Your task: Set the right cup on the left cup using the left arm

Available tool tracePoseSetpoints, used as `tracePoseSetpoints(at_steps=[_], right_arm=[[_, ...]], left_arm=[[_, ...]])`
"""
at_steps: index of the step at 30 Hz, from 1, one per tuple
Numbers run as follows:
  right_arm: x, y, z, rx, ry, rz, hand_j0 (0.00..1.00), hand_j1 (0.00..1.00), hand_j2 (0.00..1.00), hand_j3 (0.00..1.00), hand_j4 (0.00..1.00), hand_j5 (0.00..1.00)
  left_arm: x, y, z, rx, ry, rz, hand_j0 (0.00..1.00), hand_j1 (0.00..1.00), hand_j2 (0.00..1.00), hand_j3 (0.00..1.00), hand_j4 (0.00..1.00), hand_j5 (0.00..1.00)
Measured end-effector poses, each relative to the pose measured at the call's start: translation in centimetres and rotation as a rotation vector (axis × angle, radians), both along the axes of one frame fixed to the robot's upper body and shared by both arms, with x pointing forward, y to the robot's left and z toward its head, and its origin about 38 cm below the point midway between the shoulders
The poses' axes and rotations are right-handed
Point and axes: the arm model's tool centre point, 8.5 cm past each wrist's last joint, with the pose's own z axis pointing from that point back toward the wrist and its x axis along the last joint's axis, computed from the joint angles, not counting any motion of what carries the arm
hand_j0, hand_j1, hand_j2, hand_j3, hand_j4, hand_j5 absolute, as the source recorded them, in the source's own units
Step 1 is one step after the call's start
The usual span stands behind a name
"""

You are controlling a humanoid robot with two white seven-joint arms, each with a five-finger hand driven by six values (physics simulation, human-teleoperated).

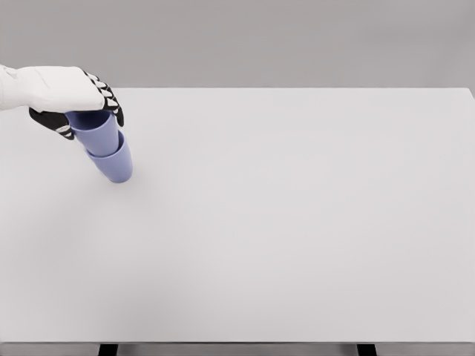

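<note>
1. Here, the left hand [74,100] grips the upper cup [95,132], fingers curled around its rim.
2. Both periwinkle-blue cups are nested and tilted; the lower cup [115,163] rests on the white table [297,222], far left.

Two periwinkle-blue cups [106,144], a white left hand [63,96] with black-and-white banded fingers [111,100], a plain white table [297,222].

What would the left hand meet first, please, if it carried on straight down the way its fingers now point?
Probably the lower cup: the left hand grips the upper cup, already nested in it. Beneath lies the table; depth is unclear.
</note>
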Motion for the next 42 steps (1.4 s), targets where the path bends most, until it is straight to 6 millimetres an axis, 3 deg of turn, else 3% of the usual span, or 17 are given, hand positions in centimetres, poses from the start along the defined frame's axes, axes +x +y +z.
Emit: tracePoseSetpoints(at_steps=[3, 6, 9, 33, 42], right_arm=[[0.0, 0.0, 0.0, 0.000, 0.000, 0.000, 1.00, 1.00, 1.00, 1.00, 1.00, 1.00], [0.0, 0.0, 0.0, 0.000, 0.000, 0.000, 1.00, 1.00, 1.00, 1.00, 1.00, 1.00], [0.0, 0.0, 0.0, 0.000, 0.000, 0.000, 1.00, 1.00, 1.00, 1.00, 1.00, 1.00], [0.0, 0.0, 0.0, 0.000, 0.000, 0.000, 1.00, 1.00, 1.00, 1.00, 1.00, 1.00], [0.0, 0.0, 0.0, 0.000, 0.000, 0.000, 1.00, 1.00, 1.00, 1.00, 1.00, 1.00]], left_arm=[[0.0, -0.1, 0.0, -0.001, -0.001, -0.002, 0.73, 0.73, 0.73, 0.73, 0.73, 0.73], [0.0, -0.1, 0.1, -0.002, -0.002, -0.004, 0.89, 0.89, 0.89, 0.89, 0.89, 0.89], [0.0, -0.2, 0.1, -0.002, -0.002, -0.006, 0.93, 0.93, 0.93, 0.93, 0.93, 0.93], [-0.3, -0.2, 0.4, -0.009, -0.004, -0.019, 0.99, 0.99, 0.99, 0.99, 0.99, 0.99], [-2.4, 0.0, 2.4, -0.060, -0.012, -0.048, 1.00, 1.00, 1.00, 1.00, 1.00, 1.00]])
